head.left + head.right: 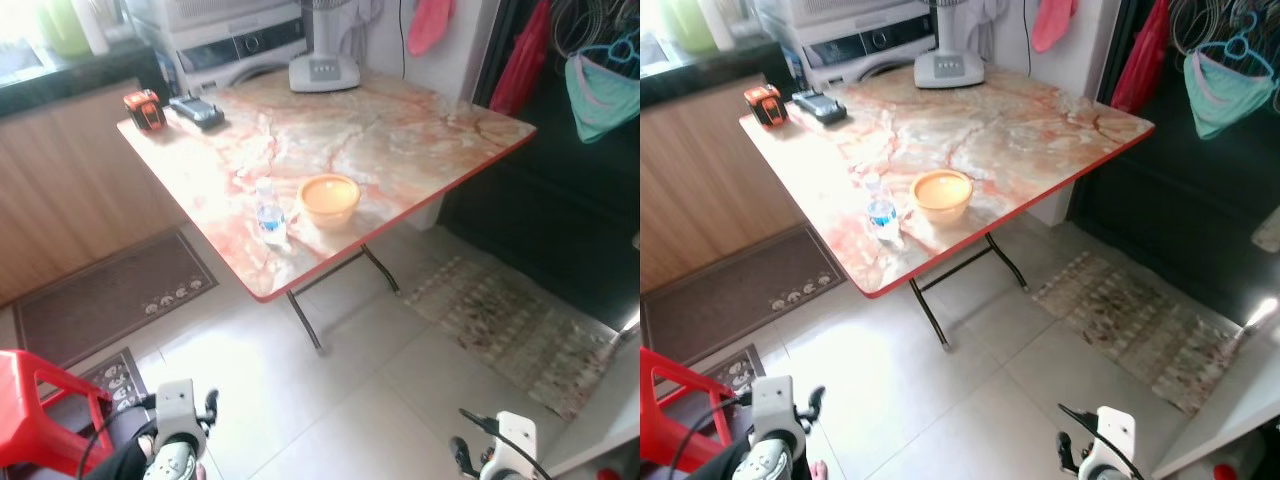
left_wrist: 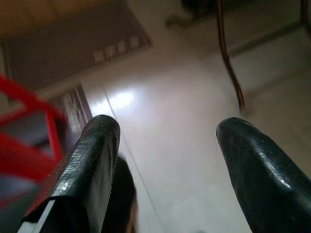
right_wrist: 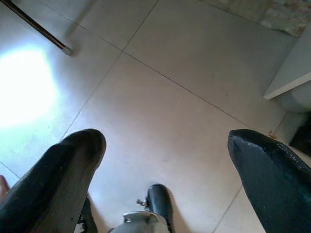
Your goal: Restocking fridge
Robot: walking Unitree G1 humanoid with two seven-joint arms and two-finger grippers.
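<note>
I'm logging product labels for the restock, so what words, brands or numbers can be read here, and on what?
None can be read.
Water bottle on the folding table: blue label, print too blurred.
Fan base: grey button panel, markings too small.
Washing machine: dark control strip, nothing legible.
Doormat: pale shapes along the edge, unreadable.

Ahead of you the marble-patterned folding surface (image 1: 400, 140) stands on the tiled floor (image 1: 330, 400). Near its front edge, the small clear plastic water bottle (image 1: 269, 212) stands just left of the orange plastic bowl (image 1: 329, 199). At the surface's far left corner you have the orange tape measure (image 1: 143, 108), with the black flat device (image 1: 196, 111) just to its right. The white fan base (image 1: 323, 70) sits at the far edge. The dark doormat (image 1: 110, 295) lies on the floor to the left of the surface, the patterned rug (image 1: 510, 325) to its right, and the red plastic stool (image 1: 40, 405) at your near left.
</note>
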